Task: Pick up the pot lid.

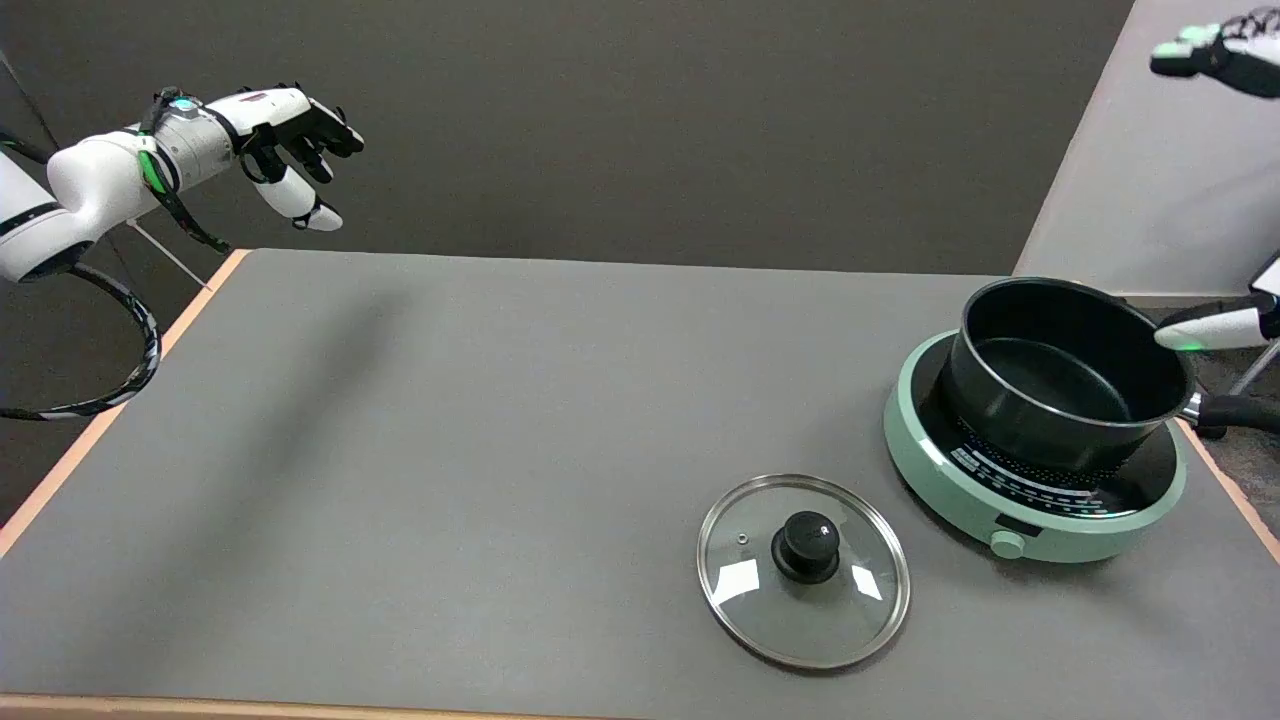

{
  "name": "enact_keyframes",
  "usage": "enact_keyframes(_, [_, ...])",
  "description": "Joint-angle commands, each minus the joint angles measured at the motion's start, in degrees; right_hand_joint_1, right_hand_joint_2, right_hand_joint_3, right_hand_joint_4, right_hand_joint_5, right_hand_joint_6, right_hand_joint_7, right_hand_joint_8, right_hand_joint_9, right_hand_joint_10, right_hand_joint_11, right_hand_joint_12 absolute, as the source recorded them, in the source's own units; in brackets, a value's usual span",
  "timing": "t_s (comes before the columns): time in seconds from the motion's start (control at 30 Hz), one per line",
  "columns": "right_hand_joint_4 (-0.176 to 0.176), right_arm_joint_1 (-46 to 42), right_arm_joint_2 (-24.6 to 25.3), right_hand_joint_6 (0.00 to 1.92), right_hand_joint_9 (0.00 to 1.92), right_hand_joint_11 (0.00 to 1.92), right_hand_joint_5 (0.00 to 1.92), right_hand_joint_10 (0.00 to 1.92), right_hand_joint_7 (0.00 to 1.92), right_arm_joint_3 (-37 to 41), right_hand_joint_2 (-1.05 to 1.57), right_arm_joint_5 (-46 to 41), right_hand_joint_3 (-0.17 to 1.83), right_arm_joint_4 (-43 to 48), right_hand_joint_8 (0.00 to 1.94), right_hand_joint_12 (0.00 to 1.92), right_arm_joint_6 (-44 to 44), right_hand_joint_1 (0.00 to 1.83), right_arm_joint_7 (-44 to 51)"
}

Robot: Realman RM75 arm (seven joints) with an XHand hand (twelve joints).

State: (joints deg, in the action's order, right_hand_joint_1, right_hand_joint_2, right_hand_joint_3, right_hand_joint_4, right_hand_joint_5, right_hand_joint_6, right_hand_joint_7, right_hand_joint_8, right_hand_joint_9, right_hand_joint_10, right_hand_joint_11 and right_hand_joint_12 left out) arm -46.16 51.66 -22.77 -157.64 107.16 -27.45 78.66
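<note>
Since the pot lid [803, 570] lies flat on the table [450, 450], knob [806, 545] up, near and left of the green hotplate [1000, 505] carrying the pot [1075, 375], we should bring our right hand [1235, 52] down over that knob. Only bits of the hand show at the right edge, fingers spread wide, holding nothing. We'd pinch the knob squarely and lift straight, since the glass rim offers little purchase
</note>
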Motion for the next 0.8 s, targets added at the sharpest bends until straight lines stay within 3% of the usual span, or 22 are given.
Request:
enact_keyframes(0.03, [-0.176,8.0,-6.3,0.14,0.14,0.14,0.14,0.14,0.14,-3.5,-0.45,-0.1,0.85,-0.1,0.14,0.14,-12.9,1.11,-1.4])
enact_keyframes(0.37, [-0.176,12.2,-9.6,0.15,0.15,0.15,0.15,0.15,0.15,-11.3,-0.42,-0.1,0.8,0.3,0.15,0.15,-12.2,1.13,-1.7])
enact_keyframes(0.8, [-0.176,18.8,-12.7,0.16,0.16,0.16,0.16,0.16,0.16,-28.7,-0.42,0.0,0.87,-0.1,0.16,0.16,-5.2,1.17,-1.3])
